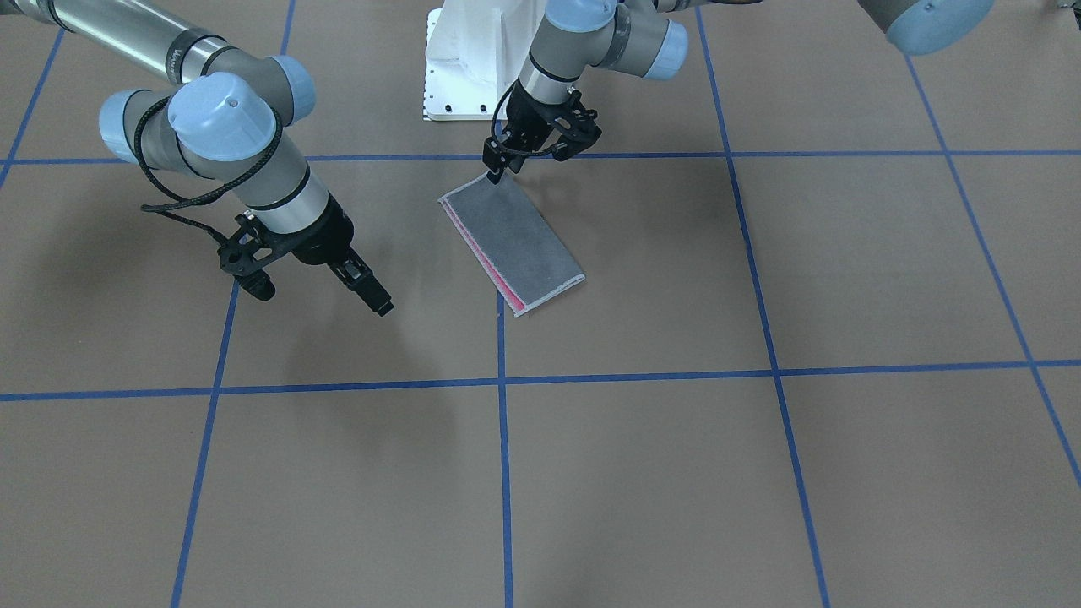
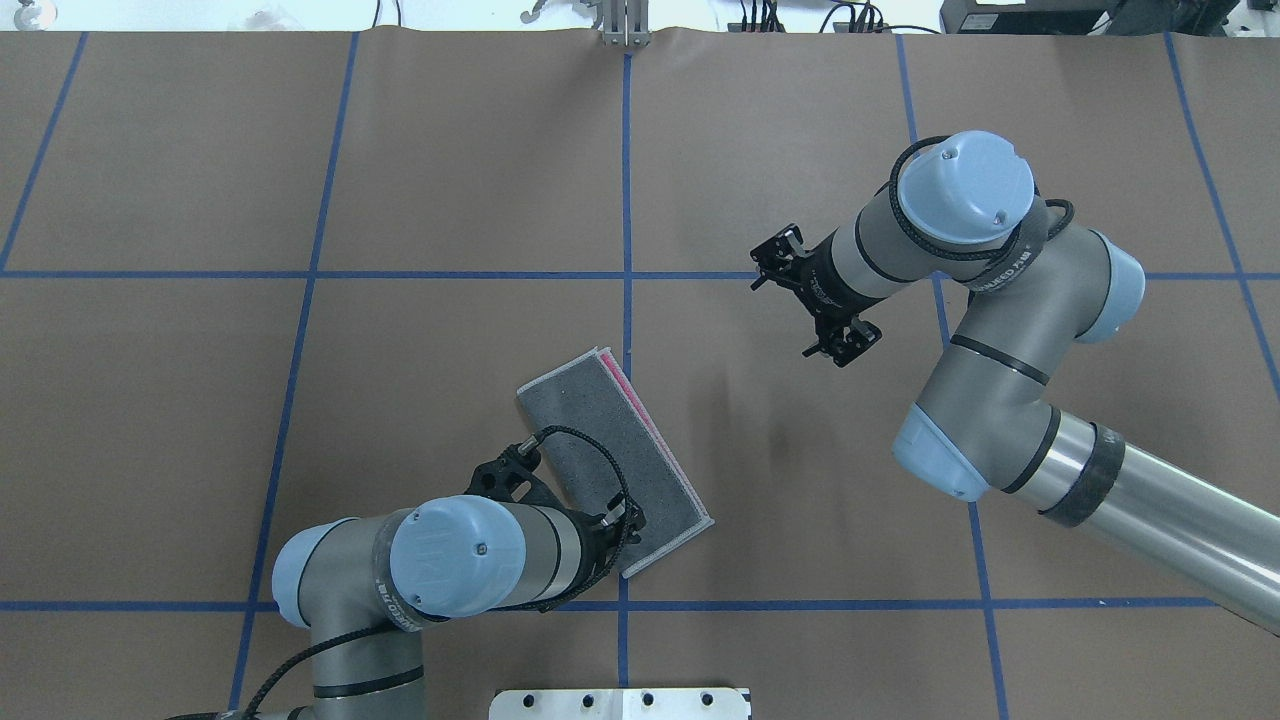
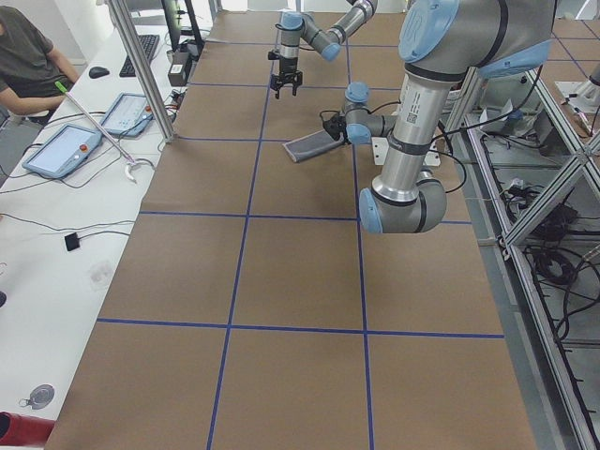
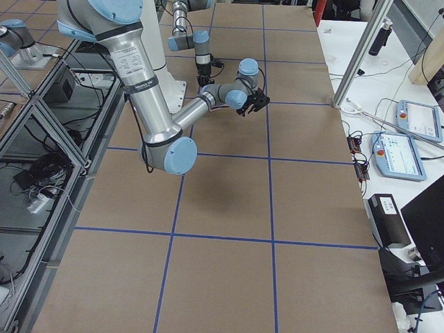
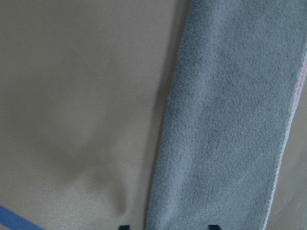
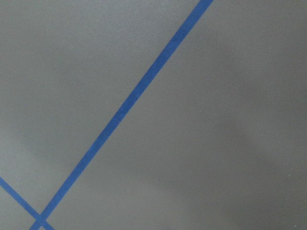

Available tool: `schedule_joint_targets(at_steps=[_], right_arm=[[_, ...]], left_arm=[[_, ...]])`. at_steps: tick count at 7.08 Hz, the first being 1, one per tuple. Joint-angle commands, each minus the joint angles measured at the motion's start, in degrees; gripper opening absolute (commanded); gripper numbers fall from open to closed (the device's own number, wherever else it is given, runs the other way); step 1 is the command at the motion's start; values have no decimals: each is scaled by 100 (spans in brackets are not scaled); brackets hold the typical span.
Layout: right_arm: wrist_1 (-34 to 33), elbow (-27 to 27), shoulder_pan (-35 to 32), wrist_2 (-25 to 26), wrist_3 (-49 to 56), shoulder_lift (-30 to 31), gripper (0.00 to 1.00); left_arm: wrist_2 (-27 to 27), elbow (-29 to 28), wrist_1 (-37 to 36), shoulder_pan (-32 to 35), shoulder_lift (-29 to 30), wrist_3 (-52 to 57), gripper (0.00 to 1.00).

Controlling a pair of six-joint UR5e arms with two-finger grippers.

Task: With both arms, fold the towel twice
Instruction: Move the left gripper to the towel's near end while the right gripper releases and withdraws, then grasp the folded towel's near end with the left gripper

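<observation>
**Second fold — towel position relative to the grippers**

I found the towel [image 1: 515, 245] flat on the table [image 1: 676, 473]. By my reading it was folded once: a long rectangle, grey face up, with a pink strip along one long edge. Its long axis ran away from the robot's base, slanting toward the robot's left. The left gripper [image 1: 500, 171] stood at the short end nearest the base. Its fingers were apart, and the wrist view showed the towel's edge between them. The right gripper [image 1: 378, 302] hung over bare table, well apart from the towel on the robot's right; its fingers were wide apart. The left arm was the nearer. I judged that the next fold had to carry one short end along the long axis onto the other — no gripper was at the far end.
</observation>
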State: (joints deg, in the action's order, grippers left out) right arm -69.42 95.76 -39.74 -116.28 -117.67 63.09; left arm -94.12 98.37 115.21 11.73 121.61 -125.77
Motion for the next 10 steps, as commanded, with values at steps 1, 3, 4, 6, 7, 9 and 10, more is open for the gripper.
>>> schedule_joint_targets(at_steps=[1, 3, 4, 6, 7, 9, 10], right_arm=[[7, -49, 18, 9, -1, -7, 100], [-2, -49, 18, 9, -1, -7, 100], [-2, -57, 18, 9, -10, -16, 100], [-2, -93, 27, 9, -28, -25, 100], [-10, -93, 27, 9, -28, -25, 100], [-11, -84, 27, 9, -36, -25, 100], [-11, -84, 27, 1, -36, -25, 100]], left_arm=[[-10, -37, 1, -4, 3, 0, 54], [-19, -37, 1, -21, 3, 0, 43], [-19, -46, 1, -21, 3, 0, 43], [-19, -46, 1, -65, 3, 0, 42], [-19, -37, 1, -65, 3, 0, 39], [-36, -19, 1, -65, 3, 0, 0], [-45, -2, 1, -65, 3, 0, 0]])
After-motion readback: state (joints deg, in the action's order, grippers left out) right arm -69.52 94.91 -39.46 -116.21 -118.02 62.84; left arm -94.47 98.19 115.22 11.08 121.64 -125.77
